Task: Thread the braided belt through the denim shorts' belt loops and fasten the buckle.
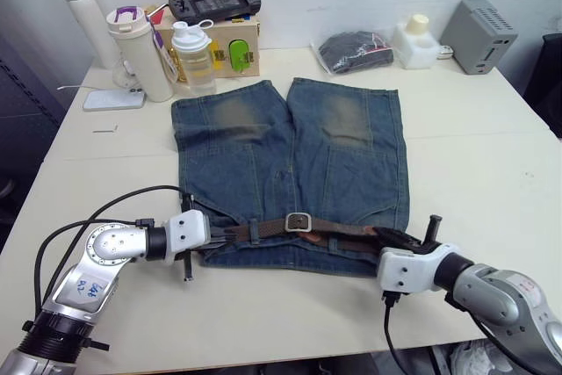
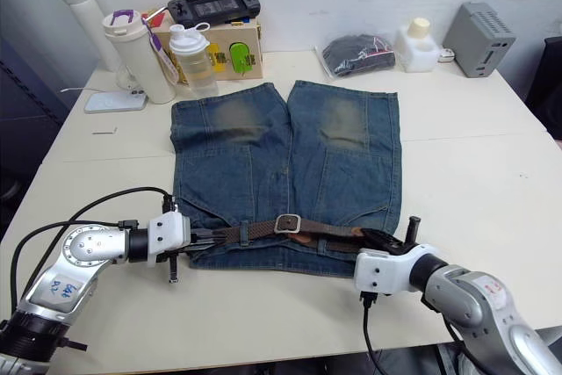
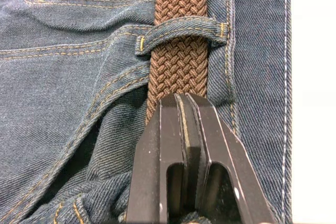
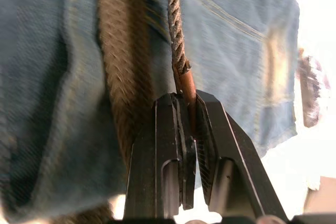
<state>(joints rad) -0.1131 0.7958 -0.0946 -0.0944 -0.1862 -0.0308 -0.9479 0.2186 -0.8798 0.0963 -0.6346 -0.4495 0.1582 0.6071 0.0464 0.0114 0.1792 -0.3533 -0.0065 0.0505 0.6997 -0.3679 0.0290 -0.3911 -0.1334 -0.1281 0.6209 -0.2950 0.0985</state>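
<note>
Pinching braided belt [image 3: 176,72] at waistband, L end effector [image 3: 181,103], R end effector [image 4: 186,100] clamping leather tip [image 4: 186,85]

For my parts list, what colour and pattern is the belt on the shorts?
The braided belt is brown with a woven basket-like braid, clearest in the left wrist view.

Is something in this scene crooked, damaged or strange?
Nothing stands out. The blue-grey denim shorts lie flat on the white table, the dark-brown braided belt runs along the waistband under a belt loop, and the silver buckle sits at the middle.
</note>
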